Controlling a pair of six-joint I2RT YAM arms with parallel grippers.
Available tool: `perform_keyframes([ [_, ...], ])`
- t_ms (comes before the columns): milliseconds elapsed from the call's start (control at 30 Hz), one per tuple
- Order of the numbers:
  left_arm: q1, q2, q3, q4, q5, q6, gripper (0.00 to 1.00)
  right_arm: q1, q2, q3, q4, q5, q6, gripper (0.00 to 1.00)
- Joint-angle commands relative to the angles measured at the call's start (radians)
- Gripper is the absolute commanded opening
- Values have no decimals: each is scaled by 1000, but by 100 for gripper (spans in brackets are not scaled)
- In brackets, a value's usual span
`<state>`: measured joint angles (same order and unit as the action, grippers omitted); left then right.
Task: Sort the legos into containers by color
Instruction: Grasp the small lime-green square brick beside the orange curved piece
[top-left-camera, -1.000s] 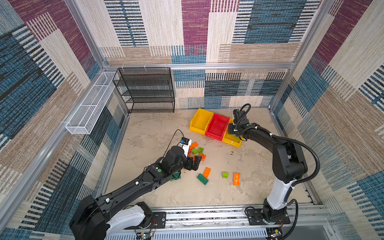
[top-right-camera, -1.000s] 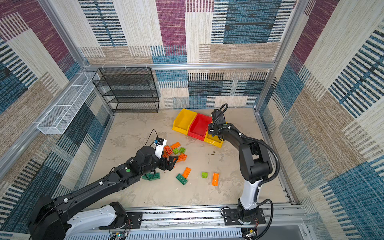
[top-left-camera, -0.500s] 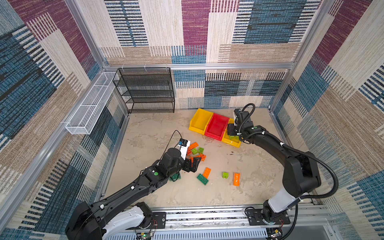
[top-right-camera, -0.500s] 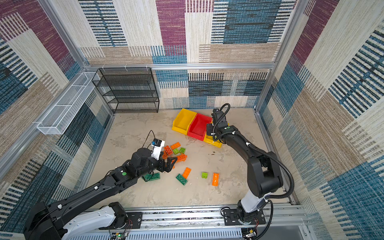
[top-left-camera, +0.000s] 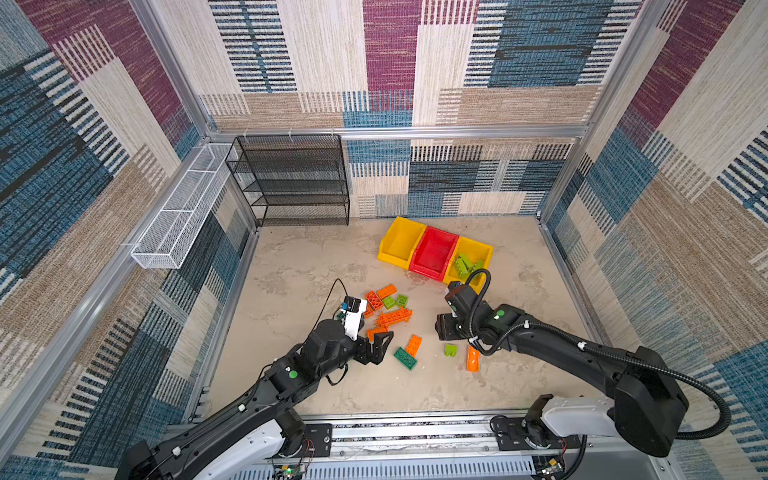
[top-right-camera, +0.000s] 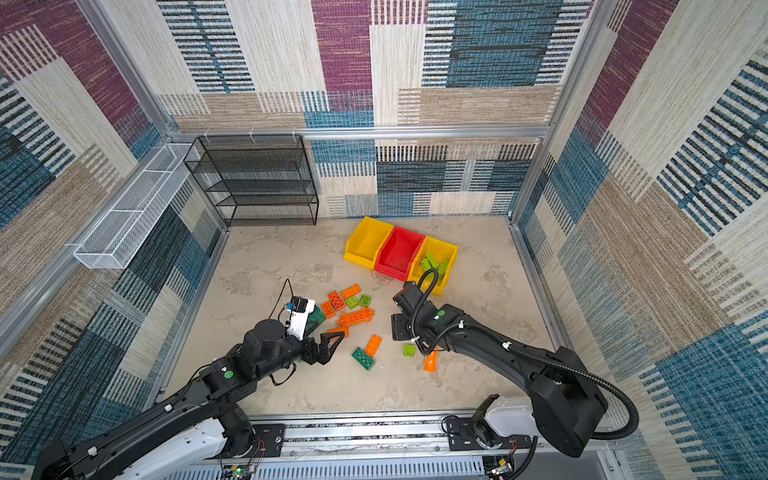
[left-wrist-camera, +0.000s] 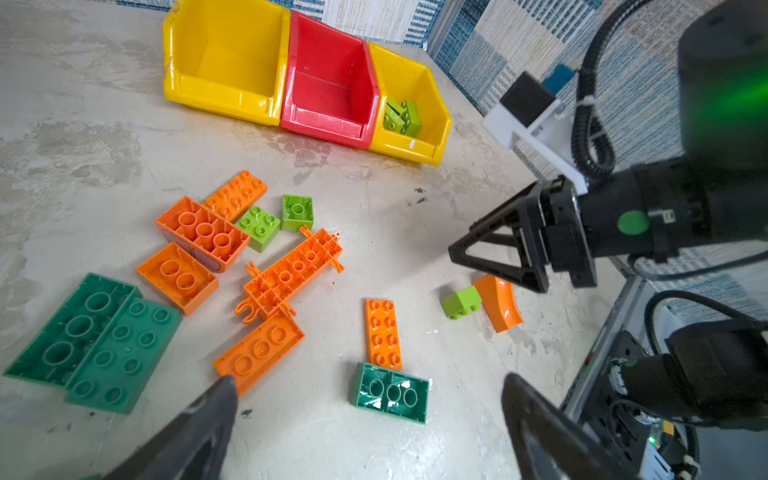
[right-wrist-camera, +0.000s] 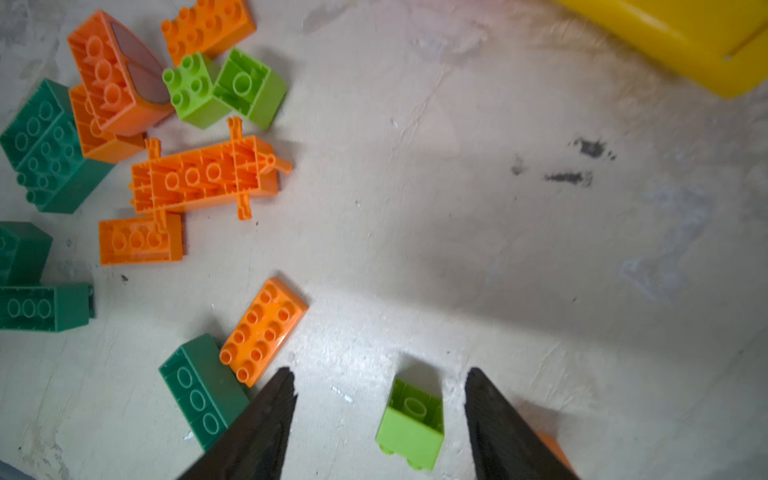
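As the right gripper (right-wrist-camera: 379, 372) hangs, jaws parted and empty, over the small lime-green square plastic brick (right-wrist-camera: 411, 419) lying on the floor (right-wrist-camera: 540, 249) between its fingers, it wants a straight drop and a squeeze on the flat sides, clear of the curved orange plastic piece (left-wrist-camera: 498, 303) just beside. Destination, surely: the end yellow plastic bin (top-left-camera: 484, 249) already holding lime bricks (top-left-camera: 464, 264); left gripper (top-left-camera: 380, 343) hovers wide open, empty.

Black mesh rack (top-left-camera: 289, 180), white wire basket (top-left-camera: 183, 208)
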<state>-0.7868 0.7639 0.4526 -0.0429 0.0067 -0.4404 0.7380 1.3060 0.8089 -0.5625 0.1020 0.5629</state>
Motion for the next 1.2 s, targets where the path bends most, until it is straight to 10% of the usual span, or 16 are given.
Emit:
perform_keyframes([
  [0, -3, -26, -18, -12, 3, -26, 99, 30, -18, -22, -36, 32, 98, 67],
  [533, -9, -21, -45, 20, 0, -26, 99, 52, -16, -125, 11, -10, 169, 65],
  [1167, -9, 82, -36, 75, 13, -1, 99, 54, 68, -132, 55, -2, 178, 37],
])
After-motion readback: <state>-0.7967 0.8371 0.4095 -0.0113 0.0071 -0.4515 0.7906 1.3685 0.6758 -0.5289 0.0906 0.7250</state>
